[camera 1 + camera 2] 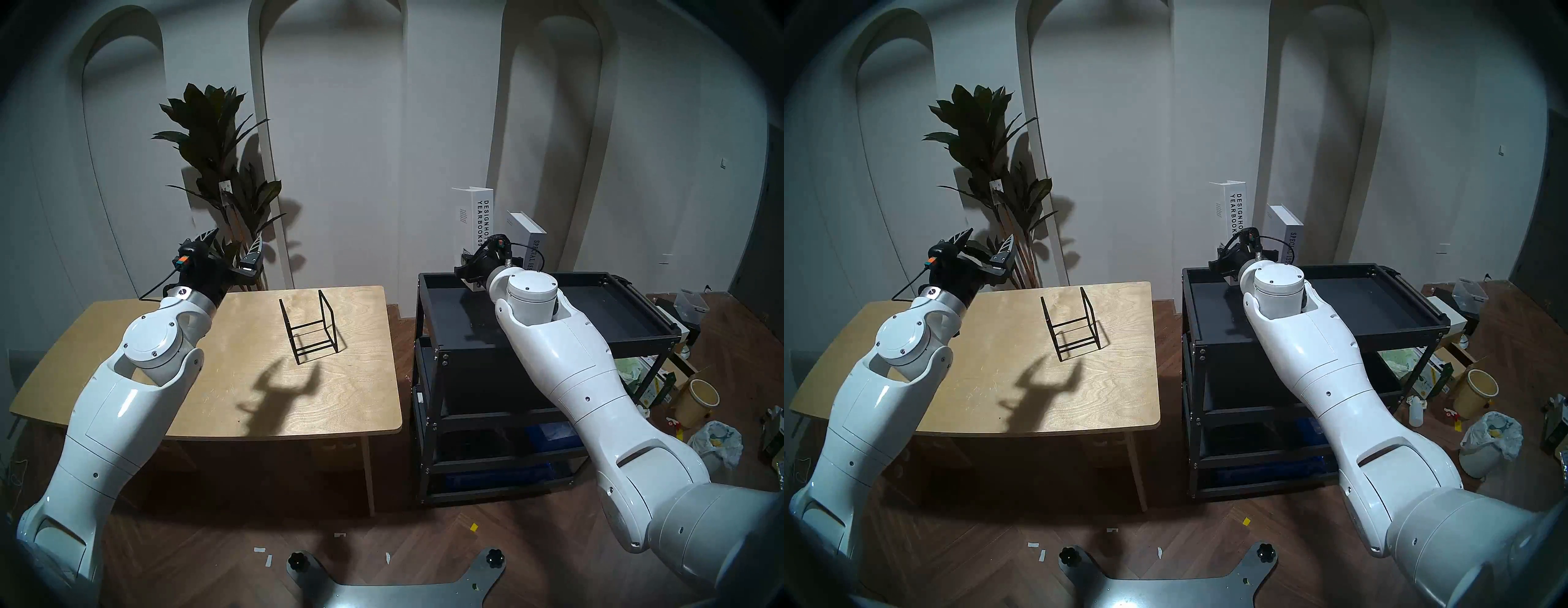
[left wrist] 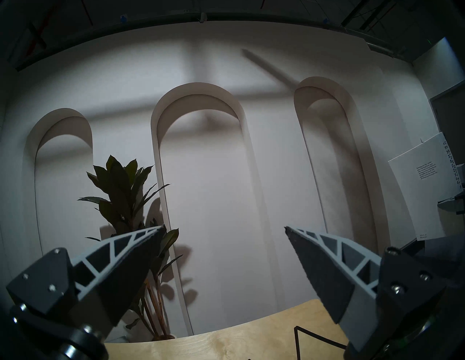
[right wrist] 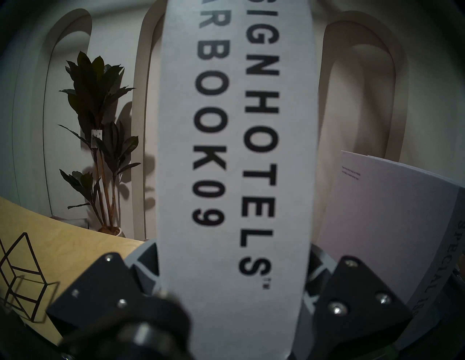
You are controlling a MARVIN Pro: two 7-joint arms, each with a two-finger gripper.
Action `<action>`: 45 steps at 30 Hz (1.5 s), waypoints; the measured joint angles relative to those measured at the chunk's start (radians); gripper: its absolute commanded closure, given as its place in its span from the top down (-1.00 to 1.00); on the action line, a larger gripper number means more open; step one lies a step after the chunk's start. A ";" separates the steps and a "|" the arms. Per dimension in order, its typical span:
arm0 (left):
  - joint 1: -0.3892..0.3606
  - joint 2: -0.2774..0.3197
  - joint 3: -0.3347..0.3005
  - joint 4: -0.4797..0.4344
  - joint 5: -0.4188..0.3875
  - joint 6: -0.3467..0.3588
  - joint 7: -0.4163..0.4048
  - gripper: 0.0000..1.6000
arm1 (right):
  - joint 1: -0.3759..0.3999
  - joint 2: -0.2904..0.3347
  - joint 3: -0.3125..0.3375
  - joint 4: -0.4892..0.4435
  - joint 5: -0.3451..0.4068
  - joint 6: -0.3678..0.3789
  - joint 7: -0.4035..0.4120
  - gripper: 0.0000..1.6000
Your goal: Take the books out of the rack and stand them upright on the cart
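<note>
Right wrist view: we are clamping the right pincer point(image 3: 234, 289) low on the DESIGN HOTELS book point(image 3: 236, 150), lowering it squarely onto the cart point(image 1: 594, 305) beside the SPECIAL ISSUE book point(image 1: 535, 250), and releasing only once it is standing flat, while the left pincer point(image 1: 237, 248) is idling wide open beyond the empty rack point(image 1: 309, 331).

Empty wire rack point(image 1: 1071, 325) on wooden table point(image 1: 1115, 395), one white book point(image 1: 1234, 212) upright on black cart point(image 1: 1378, 305), another held above it.

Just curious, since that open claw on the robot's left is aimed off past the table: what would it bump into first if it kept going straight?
Probably the white arched wall. The left gripper points there, with the potted plant off to one side; depth is uncertain.
</note>
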 measured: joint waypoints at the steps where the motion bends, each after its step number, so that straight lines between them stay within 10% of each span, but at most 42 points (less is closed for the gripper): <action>1: 0.000 -0.001 0.001 -0.001 0.002 0.003 0.003 1.00 | 0.000 0.000 -0.001 0.011 -0.001 -0.007 0.001 -1.00; 45: -0.008 -0.069 0.072 -0.013 0.081 0.080 0.116 1.00 | 0.086 -0.109 -0.005 0.415 -0.027 -0.214 0.085 -1.00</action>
